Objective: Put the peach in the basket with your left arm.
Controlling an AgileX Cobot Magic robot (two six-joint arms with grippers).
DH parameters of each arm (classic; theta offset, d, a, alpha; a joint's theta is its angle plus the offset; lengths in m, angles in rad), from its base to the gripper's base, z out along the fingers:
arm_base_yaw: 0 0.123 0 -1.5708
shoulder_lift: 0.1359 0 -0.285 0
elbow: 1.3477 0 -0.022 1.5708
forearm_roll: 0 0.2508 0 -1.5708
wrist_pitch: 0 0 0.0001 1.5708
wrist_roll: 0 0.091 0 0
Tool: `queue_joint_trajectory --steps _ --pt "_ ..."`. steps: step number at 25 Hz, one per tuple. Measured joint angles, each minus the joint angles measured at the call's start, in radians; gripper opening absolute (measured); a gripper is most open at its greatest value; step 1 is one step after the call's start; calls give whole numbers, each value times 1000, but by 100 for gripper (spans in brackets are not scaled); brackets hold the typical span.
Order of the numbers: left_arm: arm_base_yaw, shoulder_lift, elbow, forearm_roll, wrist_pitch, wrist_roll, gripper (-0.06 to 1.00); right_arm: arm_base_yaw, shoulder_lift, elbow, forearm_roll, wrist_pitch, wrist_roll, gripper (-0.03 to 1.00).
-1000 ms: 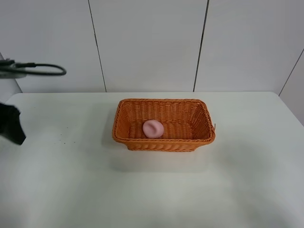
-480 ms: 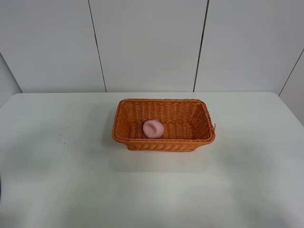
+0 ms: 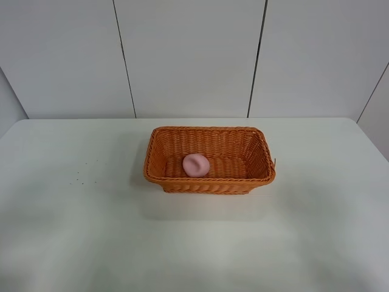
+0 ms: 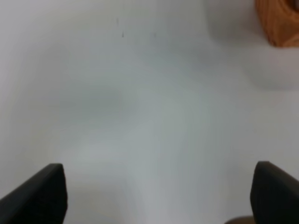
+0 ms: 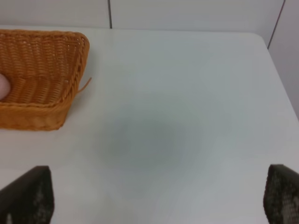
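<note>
The pale pink peach [image 3: 196,165] lies inside the orange wicker basket [image 3: 209,182], left of its middle, on the white table. Neither arm shows in the exterior high view. In the left wrist view my left gripper [image 4: 159,196] is open and empty over bare table, its dark fingertips [image 4: 42,193] far apart, and a corner of the basket [image 4: 280,23] shows well away from it. In the right wrist view my right gripper [image 5: 159,198] is open and empty, with the basket [image 5: 42,70] and a sliver of the peach [image 5: 3,86] well off to one side.
The white table [image 3: 91,231] has a few small dark specks [image 3: 82,176] left of the basket. White wall panels [image 3: 188,55] stand behind the table's far edge. A stray wicker strand [image 5: 85,85] sticks out from the basket's corner.
The left arm, seen at the left edge of the exterior high view a second ago, has drawn back out of that view. The peach and basket have not moved.
</note>
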Motion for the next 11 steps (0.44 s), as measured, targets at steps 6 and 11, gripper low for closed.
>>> queue_joint_trajectory --steps 6,11 --pt "0 -39 0 4 1 0 82 0 0 0 0 0 0 69" --pt "0 -39 0 4 1 0 82 0 0 0 0 0 0 69"
